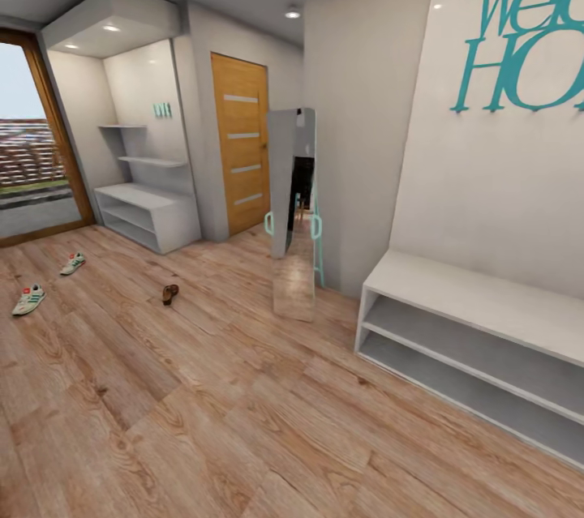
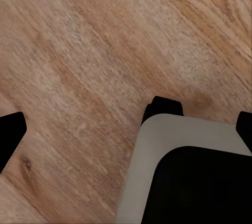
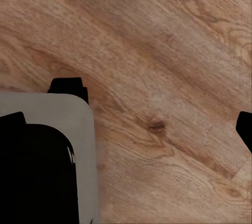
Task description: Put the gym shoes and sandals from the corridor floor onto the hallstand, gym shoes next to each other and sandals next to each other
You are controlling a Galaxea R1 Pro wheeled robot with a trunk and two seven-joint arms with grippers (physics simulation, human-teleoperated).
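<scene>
Here two white, green-striped gym shoes [image 1: 49,283] lie apart on the floor [image 1: 203,404]; both hands' spread unclear.

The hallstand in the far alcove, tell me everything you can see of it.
The hallstand is a wide, low grey-white unit standing on the wood floor in the alcove left of the wooden door. It has a flat top and two open shelf levels, which look empty. Above it, two floating shelves sit against a tall pale back panel. No shoes touch it; the sneakers lie apart on the floor.
</scene>
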